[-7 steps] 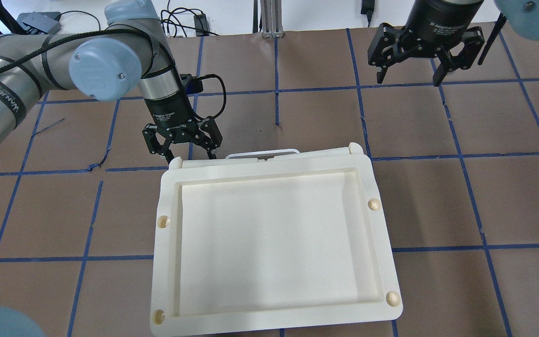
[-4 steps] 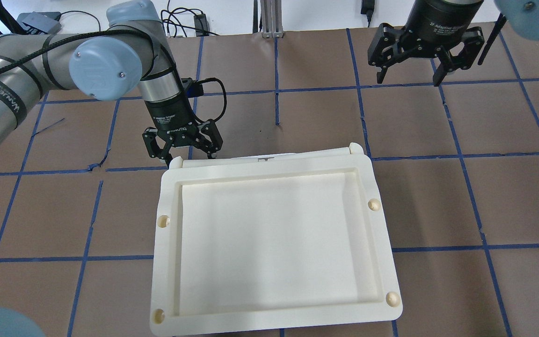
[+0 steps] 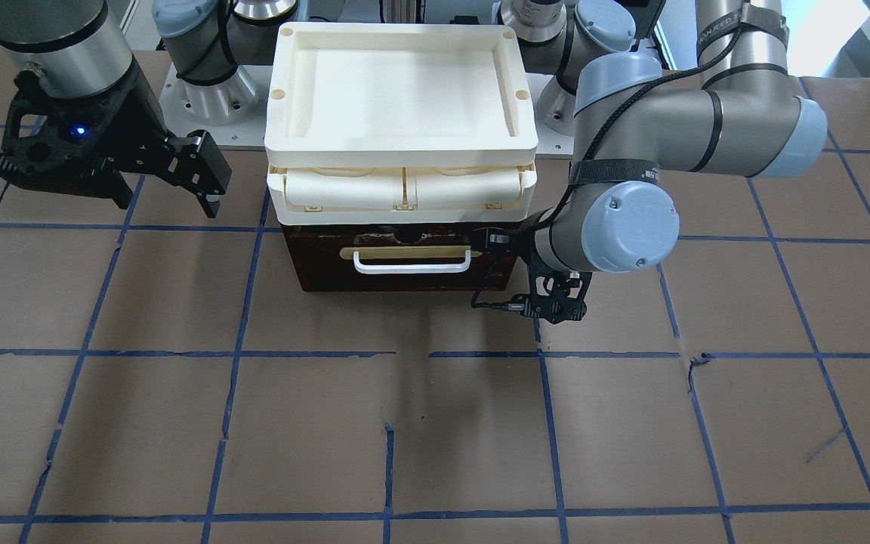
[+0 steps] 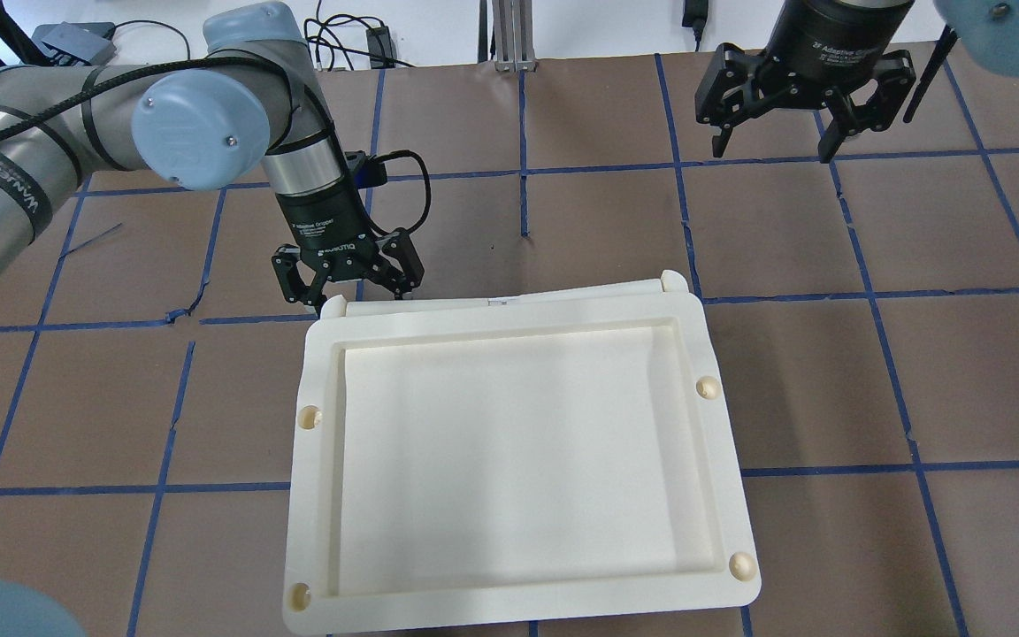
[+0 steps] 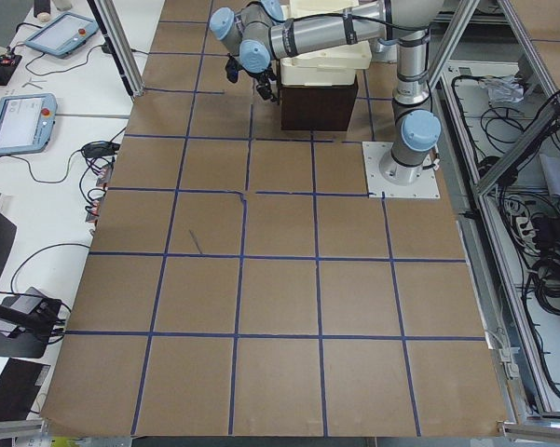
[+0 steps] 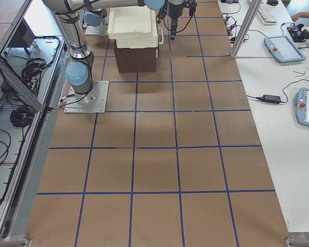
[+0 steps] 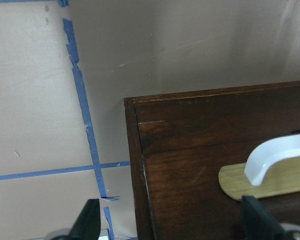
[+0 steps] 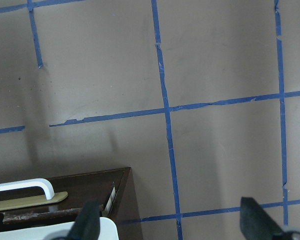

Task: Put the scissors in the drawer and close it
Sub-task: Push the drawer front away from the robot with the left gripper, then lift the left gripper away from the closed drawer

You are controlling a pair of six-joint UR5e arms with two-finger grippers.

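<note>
Your left gripper (image 4: 352, 287), fingers spread, hangs at the drawer (image 3: 405, 276) corner under the cream tray unit (image 3: 402, 140); right gripper (image 4: 772, 146), spread, hovers apart over the blue-taped table (image 3: 405, 438).

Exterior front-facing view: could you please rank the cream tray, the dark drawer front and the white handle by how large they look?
1. cream tray, clearly the largest
2. dark drawer front
3. white handle, the smallest; it is mounted on the drawer front
</note>
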